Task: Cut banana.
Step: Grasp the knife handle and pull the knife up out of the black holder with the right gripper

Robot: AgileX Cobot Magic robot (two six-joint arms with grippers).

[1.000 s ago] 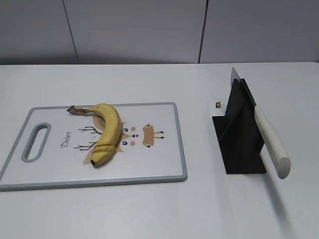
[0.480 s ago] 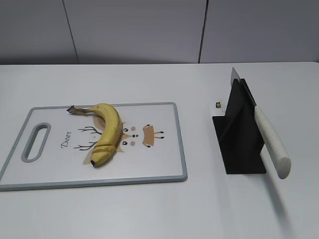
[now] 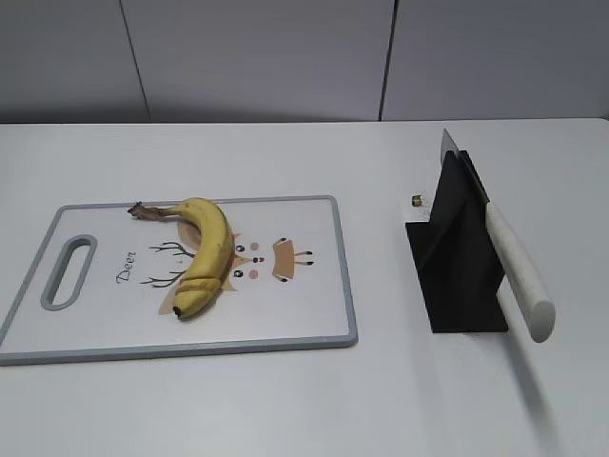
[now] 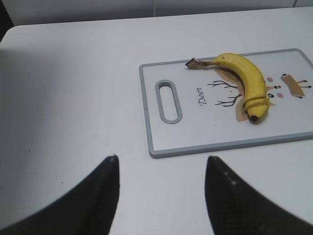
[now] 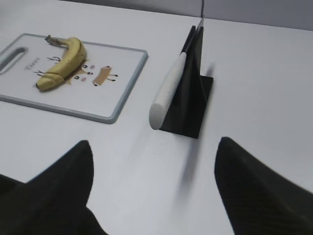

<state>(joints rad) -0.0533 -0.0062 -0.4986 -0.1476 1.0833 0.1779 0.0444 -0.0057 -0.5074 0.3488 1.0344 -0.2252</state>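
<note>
The yellow banana (image 3: 205, 255) lies curved on a white cutting board (image 3: 314, 314) with a grey rim and a deer drawing, stem toward the far left. It also shows in the left wrist view (image 4: 247, 81) and the right wrist view (image 5: 63, 63). A knife with a white handle (image 3: 519, 271) rests in a black stand (image 3: 457, 252) to the right of the board; the right wrist view shows the handle (image 5: 166, 93). My left gripper (image 4: 161, 164) is open and empty over bare table near the board's handle end. My right gripper (image 5: 154, 147) is open and empty, short of the knife stand. Neither gripper shows in the exterior view.
A small dark-and-gold object (image 3: 416, 200) lies on the white table just left of the stand's back. The board has a grey handle slot (image 3: 68, 271) at its left end. A grey panelled wall stands behind the table.
</note>
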